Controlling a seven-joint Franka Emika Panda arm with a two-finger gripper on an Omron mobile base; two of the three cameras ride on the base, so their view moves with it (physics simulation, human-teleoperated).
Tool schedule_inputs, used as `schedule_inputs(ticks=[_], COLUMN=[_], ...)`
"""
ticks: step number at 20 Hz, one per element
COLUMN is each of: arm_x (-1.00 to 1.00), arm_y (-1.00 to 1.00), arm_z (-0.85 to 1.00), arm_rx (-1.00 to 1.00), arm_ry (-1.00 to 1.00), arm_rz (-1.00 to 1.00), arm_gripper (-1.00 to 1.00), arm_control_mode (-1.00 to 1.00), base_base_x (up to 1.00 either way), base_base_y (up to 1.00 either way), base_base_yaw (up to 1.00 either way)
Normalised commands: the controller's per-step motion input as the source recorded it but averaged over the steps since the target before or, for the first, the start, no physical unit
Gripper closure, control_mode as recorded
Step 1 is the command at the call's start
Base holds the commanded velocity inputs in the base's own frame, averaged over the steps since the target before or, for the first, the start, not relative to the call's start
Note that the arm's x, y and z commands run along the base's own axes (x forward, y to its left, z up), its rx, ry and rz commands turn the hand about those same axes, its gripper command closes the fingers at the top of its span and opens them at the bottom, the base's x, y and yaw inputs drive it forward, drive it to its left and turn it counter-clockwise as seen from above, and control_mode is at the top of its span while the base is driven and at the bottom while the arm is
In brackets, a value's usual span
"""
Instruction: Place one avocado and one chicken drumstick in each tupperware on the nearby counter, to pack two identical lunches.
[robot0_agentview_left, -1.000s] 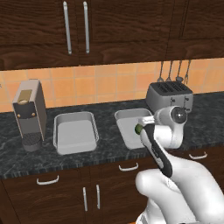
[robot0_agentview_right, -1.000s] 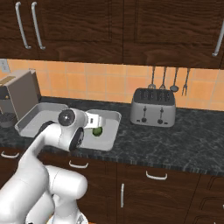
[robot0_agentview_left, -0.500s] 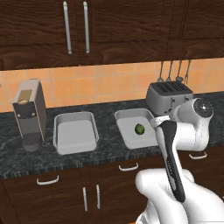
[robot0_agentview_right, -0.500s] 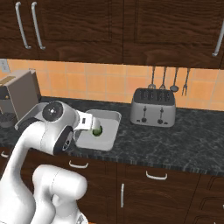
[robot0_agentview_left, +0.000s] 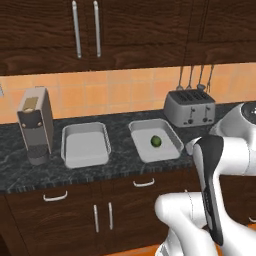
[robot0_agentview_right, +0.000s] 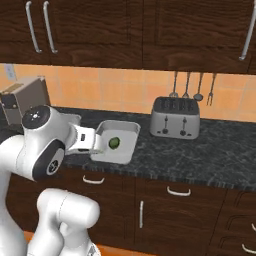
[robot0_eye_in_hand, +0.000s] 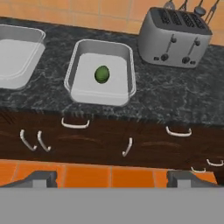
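Two grey tupperware trays sit side by side on the black marbled counter (robot0_agentview_left: 120, 152). The left tupperware (robot0_agentview_left: 85, 147) (robot0_eye_in_hand: 15, 57) has nothing in it. In the right tupperware (robot0_agentview_left: 166, 150) (robot0_agentview_right: 124, 131) (robot0_eye_in_hand: 103, 94) lies one green avocado (robot0_agentview_left: 156, 141) (robot0_agentview_right: 114, 143) (robot0_eye_in_hand: 102, 74). My gripper (robot0_eye_in_hand: 112, 178) is open with nothing between its fingers. It hangs back from the counter's front edge, over the orange floor, looking at the right tupperware and the drawer fronts. The chicken drumstick is out of view.
A silver toaster (robot0_agentview_left: 190, 107) (robot0_agentview_right: 176, 117) (robot0_eye_in_hand: 175, 37) stands right of the trays, with utensils hanging on the wall behind it. A coffee machine (robot0_agentview_left: 35, 125) stands at the counter's left end. Dark drawers with curved handles (robot0_eye_in_hand: 74, 124) run below.
The arm has pulled back from over the right tupperware toward the base and swung aside. The avocado stays lying in that tupperware. The jaws stayed open.
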Motion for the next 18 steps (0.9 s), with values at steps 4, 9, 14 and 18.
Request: schedule_inputs(ticks=[4,9,14,18], arm_x=[0.00,0.00,0.00,0.00], arm_y=[0.00,0.00,0.00,0.00], arm_z=[0.00,0.00,0.00,0.00], arm_rx=[0.00,0.00,0.00,0.00], arm_ry=[0.00,0.00,0.00,0.00], arm_rz=[0.00,0.00,0.00,0.00], arm_gripper=[-1.00,-1.00,-1.00,-1.00], arm_control_mode=[1.00,1.00,1.00,1.00], base_base_x=[-0.86,-0.23,-0.16,-0.51], base_base_y=[-0.59,-1.00,-1.00,-1.00], base_base_yaw=[-0.10,-0.09,-0.01,0.00])
